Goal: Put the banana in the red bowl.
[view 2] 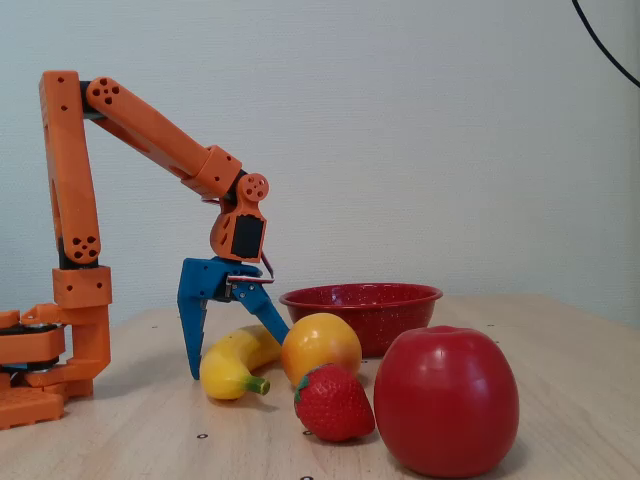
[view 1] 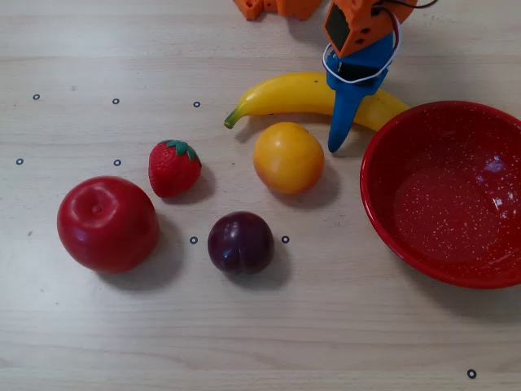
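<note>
Banana (view 1: 293, 92) on table, pincer (view 2: 232, 348) spread astride, red bowl (view 1: 383, 204) beside

Apple (view 1: 107, 224), strawberry (view 1: 173, 168), plum (view 1: 240, 243) — orange fruit (view 1: 288, 157) beside them.

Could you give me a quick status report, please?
Gripper open, fingers astride the banana. Banana on table, not lifted. Bowl empty. Orange fruit close beside.

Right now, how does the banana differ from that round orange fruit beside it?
The banana is long, curved and yellow with a green stem tip; the orange fruit is round and deeper orange-yellow. The banana lies partly under the open pincer, while the orange fruit sits clear of it. Both look glossy and rest on the table.
</note>
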You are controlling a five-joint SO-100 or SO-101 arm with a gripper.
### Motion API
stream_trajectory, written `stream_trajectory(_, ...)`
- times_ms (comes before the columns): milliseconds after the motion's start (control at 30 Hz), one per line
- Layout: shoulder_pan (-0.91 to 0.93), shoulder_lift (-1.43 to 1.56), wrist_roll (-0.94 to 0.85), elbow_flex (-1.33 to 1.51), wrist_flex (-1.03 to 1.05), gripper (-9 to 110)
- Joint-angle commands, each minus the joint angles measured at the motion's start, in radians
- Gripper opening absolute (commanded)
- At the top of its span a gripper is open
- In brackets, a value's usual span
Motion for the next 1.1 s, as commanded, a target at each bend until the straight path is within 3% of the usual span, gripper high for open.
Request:
stream_trajectory(0, -0.037, 0.009, -0.032, -0.071, 0.009, 44)
stream_trajectory(567, -0.058, 0.015, -0.101, -0.074, 0.02, 17)
stream_trajectory(733, -0.063, 0.018, -0.123, -0.063, 0.038, 0)
stream_trajectory(1067, -0.054, 0.077, -0.19, -0.153, 0.305, 0)
